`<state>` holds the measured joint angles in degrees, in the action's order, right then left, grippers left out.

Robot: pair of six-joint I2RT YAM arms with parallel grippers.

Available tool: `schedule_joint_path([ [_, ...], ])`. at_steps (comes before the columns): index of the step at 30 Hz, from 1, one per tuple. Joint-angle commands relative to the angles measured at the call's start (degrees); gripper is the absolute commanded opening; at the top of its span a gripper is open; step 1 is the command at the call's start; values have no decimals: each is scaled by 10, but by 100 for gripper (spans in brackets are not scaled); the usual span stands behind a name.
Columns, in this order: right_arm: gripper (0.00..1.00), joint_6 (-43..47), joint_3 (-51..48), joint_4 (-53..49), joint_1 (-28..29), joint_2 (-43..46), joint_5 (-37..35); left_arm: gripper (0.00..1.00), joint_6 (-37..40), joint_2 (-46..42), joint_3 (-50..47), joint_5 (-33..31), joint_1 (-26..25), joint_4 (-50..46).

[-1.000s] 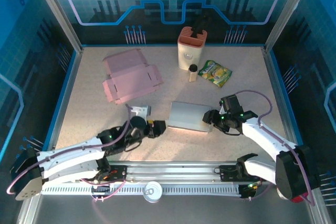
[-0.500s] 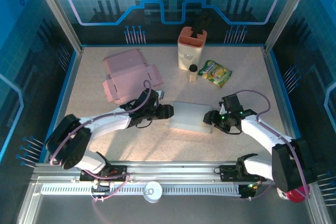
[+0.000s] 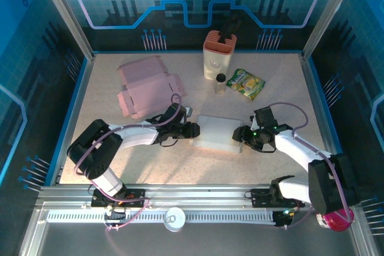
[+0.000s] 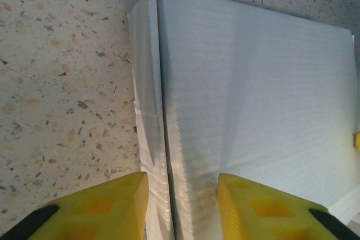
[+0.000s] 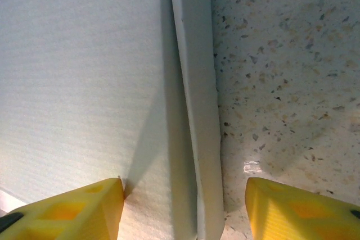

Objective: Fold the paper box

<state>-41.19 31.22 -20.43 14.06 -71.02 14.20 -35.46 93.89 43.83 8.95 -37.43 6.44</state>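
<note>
From my station I see the flat white corrugated paper box (image 3: pixel 219 132) lying in the middle of the beige speckled surface (image 3: pixel 198 163), between the two arms. The left tool (image 3: pixel 193 129) is at the left edge of the box and the right tool (image 3: pixel 242 134) is at its right edge, so they face each other across it.

In the left wrist view, the yellow fingertips (image 4: pixel 112 206) of the left tool stand on either side of the narrow side flap (image 4: pixel 147 82) of the box. One tip is over the flap's outer border next to the bare surface, the other is over the big top panel. The jaws are only partly apart, with a gap between them, and I do not see them pinching the flap.

In the right wrist view, the right tool (image 5: pixel 183 186) has its jaws wider apart. One tip is above the top panel, the other is above the surface, and the right side flap (image 5: pixel 194 71) runs between them without touching either. It holds nothing.

Farther back on the surface there is a flat pink cardboard box blank (image 3: pixel 147 88) at the left, well apart from the white box. At the back stand a tall cream container with a salmon top (image 3: pixel 217 55), a small bottle with a black cap (image 3: pixel 221 82) just in front of it, and a green and yellow snack packet (image 3: pixel 246 83) near them
</note>
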Motion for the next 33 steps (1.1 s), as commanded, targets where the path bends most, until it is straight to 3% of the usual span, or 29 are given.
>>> schedule_joint_path([
  [1,58,14,0,11,-10,-14,5,37,5,13,-9,12,3,13],
  [10,51,20,0,26,-10,-38,4,31,8,17,-22,10,3,20],
  [22,31,39,25,32,4,-73,24,18,-11,-23,-75,-9,3,42],
  [27,22,45,32,31,8,-81,30,19,-13,-44,-99,-26,4,39],
  [33,27,58,35,27,8,-85,26,20,-11,-53,-110,-23,8,38],
])
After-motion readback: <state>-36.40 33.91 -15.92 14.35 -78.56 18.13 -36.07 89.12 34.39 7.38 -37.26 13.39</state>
